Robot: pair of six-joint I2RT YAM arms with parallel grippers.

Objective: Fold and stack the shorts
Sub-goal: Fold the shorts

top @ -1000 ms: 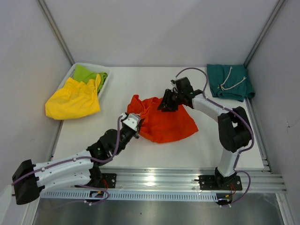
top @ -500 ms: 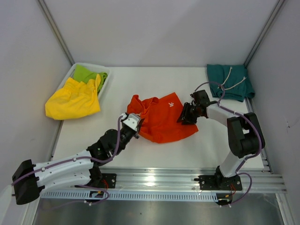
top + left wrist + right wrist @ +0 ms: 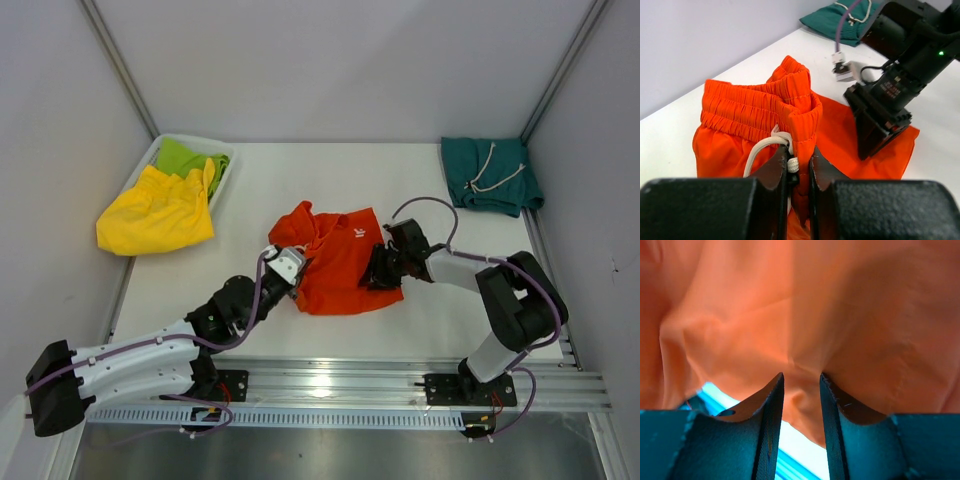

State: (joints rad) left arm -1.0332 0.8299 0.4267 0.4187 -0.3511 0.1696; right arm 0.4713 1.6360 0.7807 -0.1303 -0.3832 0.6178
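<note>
Shorts are what this job is about, and the orange shorts lie in the middle of the tabletop, bunched and partly doubled over. The left jaws are pressed tight on the stretchy waistband, at the left edge of the cloth in the top view, and they nip the white drawstring too. The right jaws are at the right edge of the cloth. Up close, wrinkles run into the thin gap between them, but they are still part open over the orange cloth. The teal shorts sit folded in the upper right corner, well apart. The yellow shorts and lime-green shorts wait in the upper left, at a white bin. I think the step now is folding the orange pair. To do it well, both sides should hold tight and pull gently apart so the cloth goes flat. Then one side should be laid over the other, edges lined up, low to the tabletop so nothing flops. The jaws should let go only once the cloth lies down. A tug on the string could bunch the waistband.
</note>
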